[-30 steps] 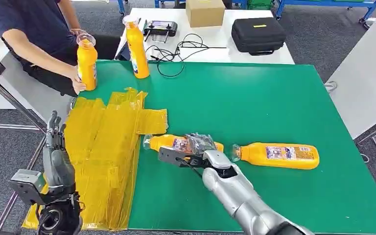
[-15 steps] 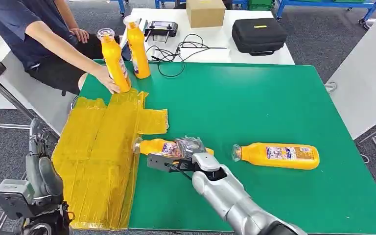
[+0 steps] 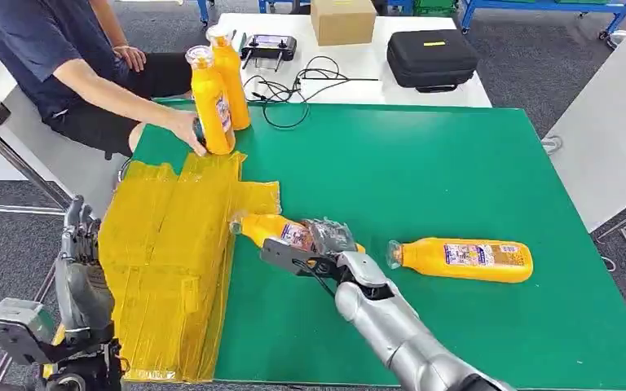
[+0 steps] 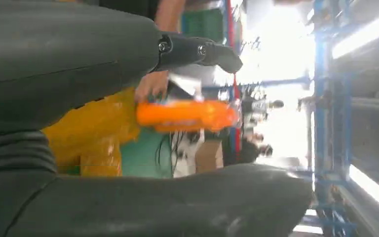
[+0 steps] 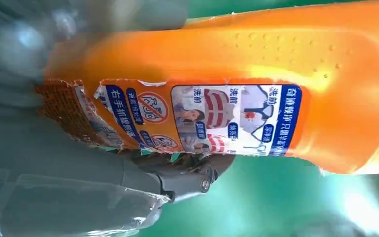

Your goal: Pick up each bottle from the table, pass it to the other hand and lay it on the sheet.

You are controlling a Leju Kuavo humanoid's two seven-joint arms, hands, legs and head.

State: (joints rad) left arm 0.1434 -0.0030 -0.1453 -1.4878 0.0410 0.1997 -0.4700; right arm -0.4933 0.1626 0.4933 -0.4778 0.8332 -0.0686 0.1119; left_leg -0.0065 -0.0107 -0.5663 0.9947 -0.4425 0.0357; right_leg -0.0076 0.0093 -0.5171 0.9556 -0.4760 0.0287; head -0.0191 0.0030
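We are at the pick-up step. Our right hand (image 3: pixel 326 244) has its fingers wrapped round the orange bottle (image 3: pixel 281 232), which lies just beside the yellow sheet (image 3: pixel 171 236), its cap end at the sheet's edge, low over the green worktop (image 3: pixel 424 163). We cannot tell whether the bottle is clear of the surface. Our left hand (image 3: pixel 81 261) stands upright on the far side of the sheet from the bottle, fingers spread and holding nothing. A second bottle (image 3: pixel 465 261) lies further from the sheet. Next, we judge, the bottle must rise and cross to the left hand.
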